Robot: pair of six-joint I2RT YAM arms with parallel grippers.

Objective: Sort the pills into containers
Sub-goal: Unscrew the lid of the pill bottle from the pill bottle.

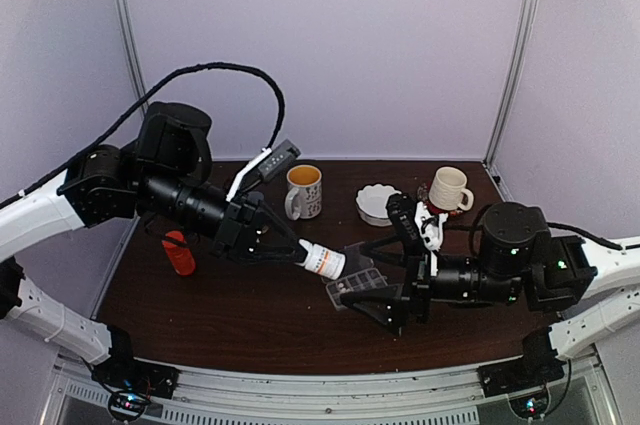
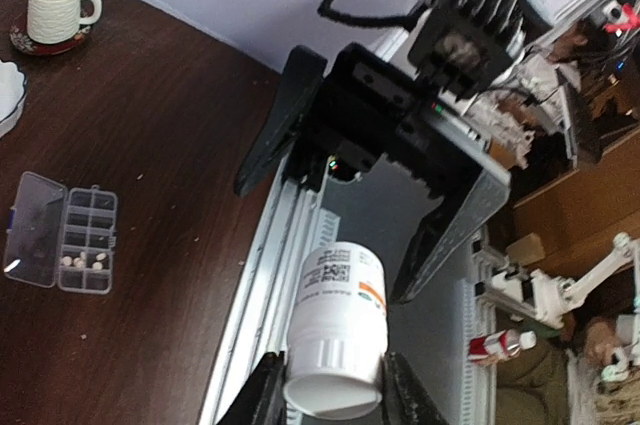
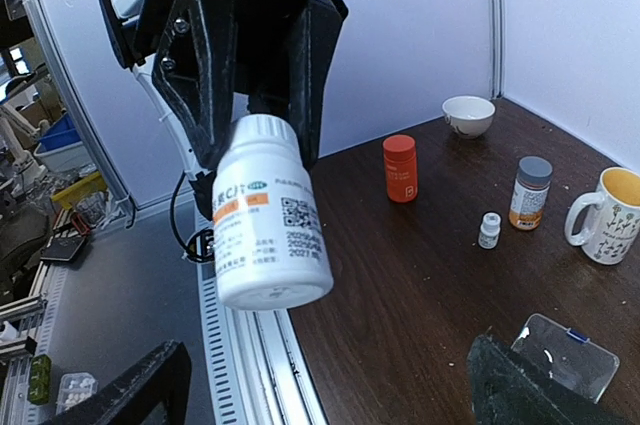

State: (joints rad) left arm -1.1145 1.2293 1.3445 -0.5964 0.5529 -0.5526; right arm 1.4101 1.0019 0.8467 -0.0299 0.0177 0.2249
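On the dark wooden counter (image 1: 220,315): a red bottle (image 1: 180,253) upright at left; a yellow-lined mug (image 1: 303,191), white scalloped bowl (image 1: 376,203) and cream ribbed mug (image 1: 449,188) along the back. Off the surface, tilted: a white labelled bottle (image 1: 323,261).

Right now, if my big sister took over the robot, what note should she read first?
Left end effector: shut on the white bottle, holding it in the air beside the pill box.
Right end effector: open, empty, facing the bottle.
Pill box: on the table, lid flipped open.
Done: a few pills lie in two neighbouring compartments.
Left: the other compartments look empty and need filling. It is hard to tell whether the bottle is capped.
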